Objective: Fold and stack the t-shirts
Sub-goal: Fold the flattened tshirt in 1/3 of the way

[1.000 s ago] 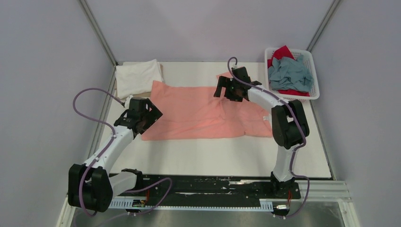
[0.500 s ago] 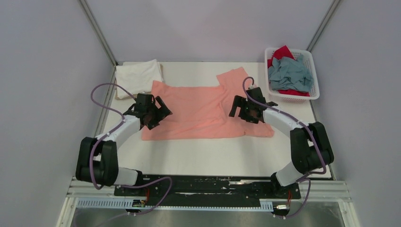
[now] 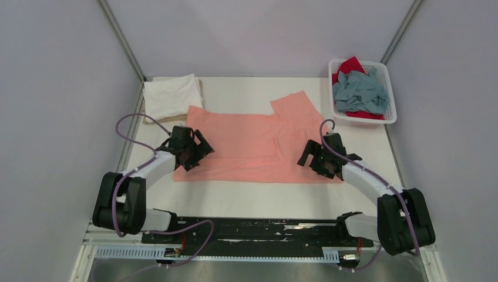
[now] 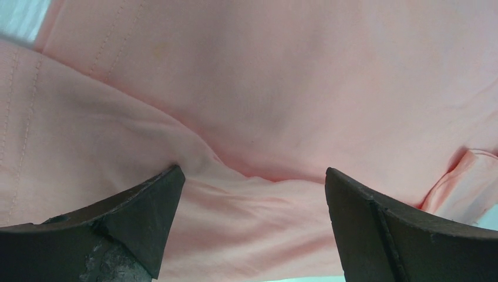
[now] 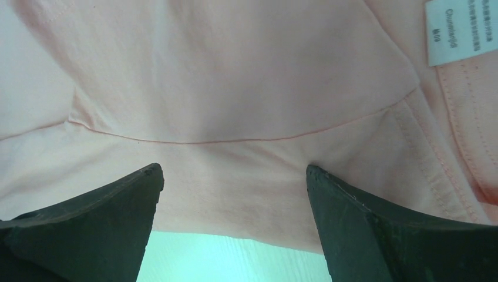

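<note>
The salmon-pink t-shirt [image 3: 252,141] lies spread flat across the middle of the table, one sleeve pointing to the back right. My left gripper [image 3: 191,154] is open over its near left corner; in the left wrist view [image 4: 249,182] the jaws stand wide apart above wrinkled pink cloth [image 4: 264,106]. My right gripper [image 3: 320,161] is open over the near right edge; in the right wrist view [image 5: 234,176] pink cloth [image 5: 235,76] with a seam and a white label [image 5: 461,29] fills the frame. A folded white t-shirt [image 3: 170,94] lies at the back left. Grey-blue [image 3: 359,91] and red [image 3: 351,64] t-shirts sit in the basket.
A white lattice basket [image 3: 392,114] stands at the back right corner. A thin tan board [image 3: 201,88] peeks out from under the folded white shirt. Bare table [image 3: 258,197] lies between the pink shirt and the arm bases. Grey walls enclose the table.
Both grippers have moved toward the near edge of the pink shirt, the right one from the far sleeve. The shirt now lies flatter, its near edge closer to me.
</note>
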Motion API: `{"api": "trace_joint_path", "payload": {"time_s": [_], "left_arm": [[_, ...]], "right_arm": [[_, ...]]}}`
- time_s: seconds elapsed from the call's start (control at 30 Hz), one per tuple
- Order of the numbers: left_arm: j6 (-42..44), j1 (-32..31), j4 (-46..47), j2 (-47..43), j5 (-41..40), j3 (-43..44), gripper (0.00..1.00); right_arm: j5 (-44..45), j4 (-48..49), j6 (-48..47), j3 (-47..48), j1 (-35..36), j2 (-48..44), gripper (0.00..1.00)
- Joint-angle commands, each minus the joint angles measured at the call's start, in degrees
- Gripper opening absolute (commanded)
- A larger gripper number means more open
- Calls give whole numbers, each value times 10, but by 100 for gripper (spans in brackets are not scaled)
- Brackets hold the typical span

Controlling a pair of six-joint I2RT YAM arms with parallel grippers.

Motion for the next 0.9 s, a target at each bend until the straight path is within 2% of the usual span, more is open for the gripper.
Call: {"api": "trace_joint_path", "payload": {"time_s": [0.0,0.2,0.3,0.4,0.53,0.7,0.77,0.87], "left_arm": [[-29,2,-117,-80,-71,-77,100],[-59,0,-161,-226,-40,-155,100],[-71,1,-174,-289,-39,-180,100],[-69,1,-199,-325,-49,-179,100],[-28,1,-199,-348,-63,-139,100],[-3,1,-201,-305,-140,-31,100],[4,14,-196,-255,-181,18,100],[16,43,-183,-142,-176,89,100]], "right_arm": [[11,-132,36,-64,-3,-64,100],[-51,-183,106,-104,6,-189,100],[-4,-238,137,-100,17,-252,100],[-20,-256,158,-102,26,-310,100],[0,-255,124,-71,33,-348,100],[1,-163,65,-1,35,-336,100],[9,-114,34,28,35,-288,100],[69,-83,-7,97,34,-178,100]]}}
